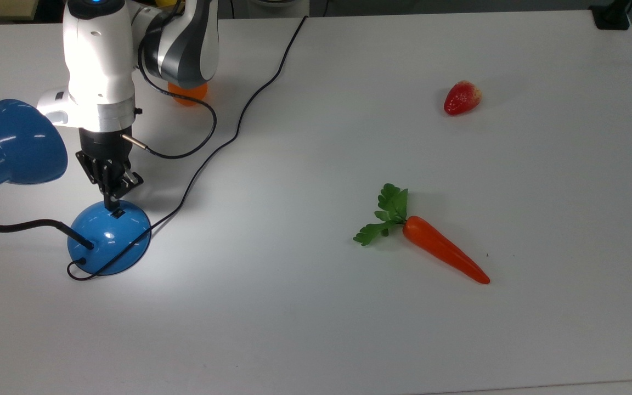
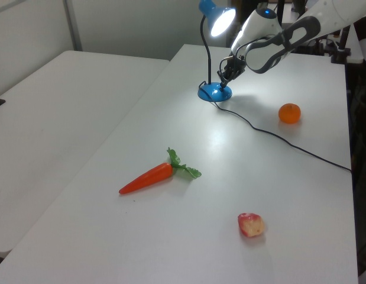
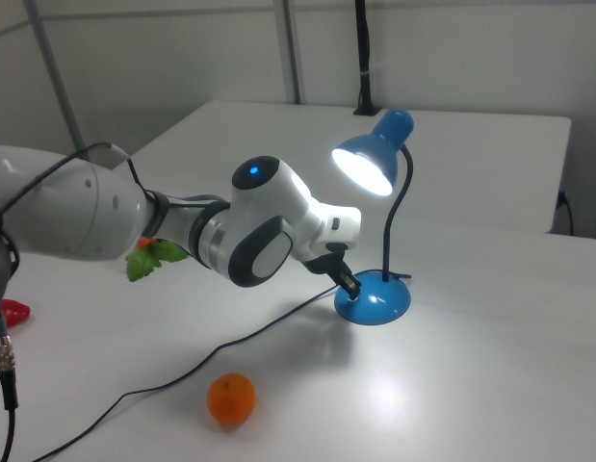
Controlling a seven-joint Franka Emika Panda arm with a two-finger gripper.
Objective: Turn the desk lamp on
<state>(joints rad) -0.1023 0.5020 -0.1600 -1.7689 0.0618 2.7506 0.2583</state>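
On the white tabletop (image 1: 349, 340), the desk lamp (image 1: 108, 237) serves as the landmark, its domed blue base at the top view's left. The small black switch (image 1: 118, 212) sits on the dome's far side, and the black pincer (image 1: 112, 204) hangs directly above it, its tip just over the switch. The blue shade (image 1: 13, 144) lies left of the base, joined by a black bendable neck (image 1: 14, 223). A thin black cord (image 1: 239, 118) runs from the base up and rightward. An orange (image 1: 186, 94) sits beyond the base, partly under the arm. A carrot (image 1: 441, 248) lies well right of the base, a strawberry (image 1: 462, 97) farther right and beyond.
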